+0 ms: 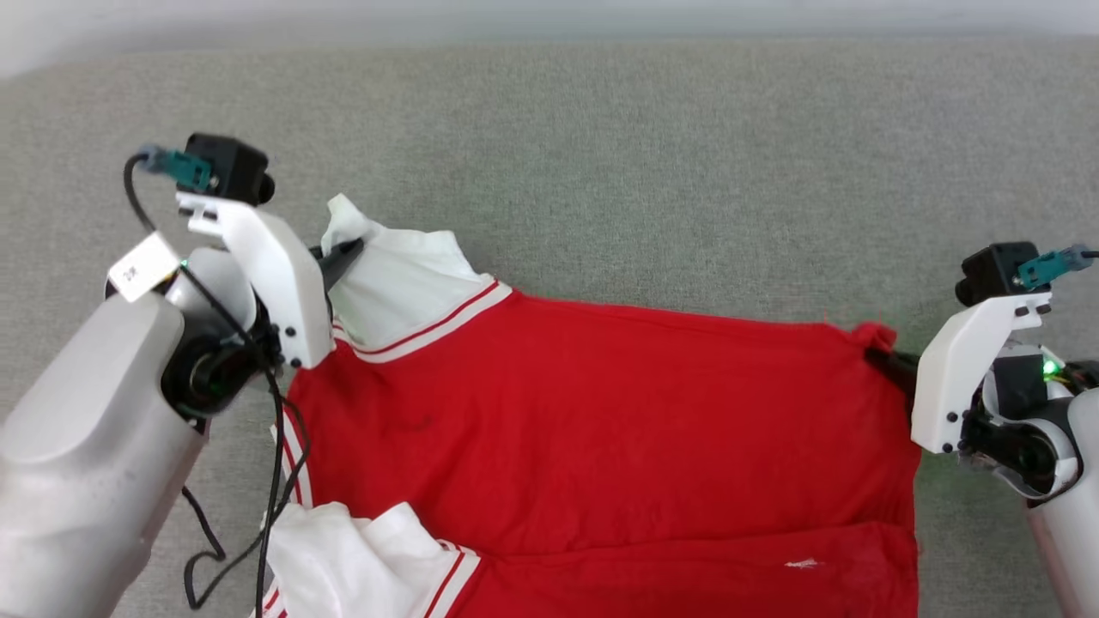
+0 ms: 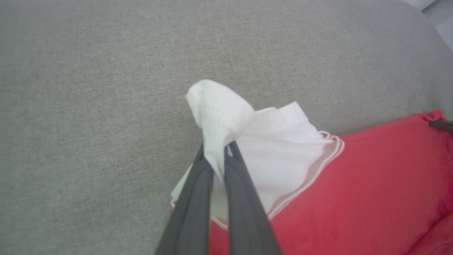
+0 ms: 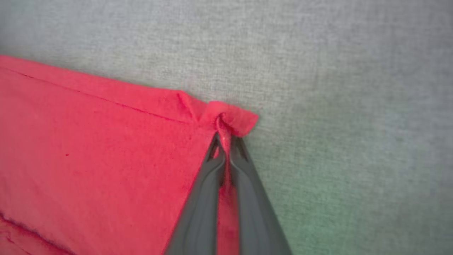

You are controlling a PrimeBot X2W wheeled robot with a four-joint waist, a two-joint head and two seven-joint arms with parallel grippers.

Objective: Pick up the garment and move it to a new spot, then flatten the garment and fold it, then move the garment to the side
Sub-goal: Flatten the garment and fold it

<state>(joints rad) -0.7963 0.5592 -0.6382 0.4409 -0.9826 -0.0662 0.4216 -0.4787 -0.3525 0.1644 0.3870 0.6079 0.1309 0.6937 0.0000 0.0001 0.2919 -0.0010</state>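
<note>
Head view is showing the red jersey (image 1: pixel 601 412) lying spread on the grey fabric surface (image 1: pixel 644 154); my left claw (image 1: pixel 348 251) is pinching its white sleeve (image 1: pixel 403 275), my right claw (image 1: pixel 884 360) its hem corner (image 1: pixel 871 335). I am judging flattening underway, folding and side-move remaining.

Left arm (image 1: pixel 86 429): the pale forearm enters from the lower left, with the wrist turned so that the left gripper (image 1: pixel 346 251) points up and to the right. A white bracket (image 1: pixel 266 257) on the wrist carries a black camera (image 1: pixel 225 167). The two dark fingers (image 2: pixel 193 212) are pressed together, pinching a white sleeve of the garment (image 1: pixel 601 412).

Right arm (image 1: pixel 1065 515): the forearm enters from the lower right and carries the same bracket and camera. The right gripper (image 1: pixel 884 360) points left. Its fingers (image 3: pixel 201 212) are closed tip to tip on a red corner of the same cloth.
</note>
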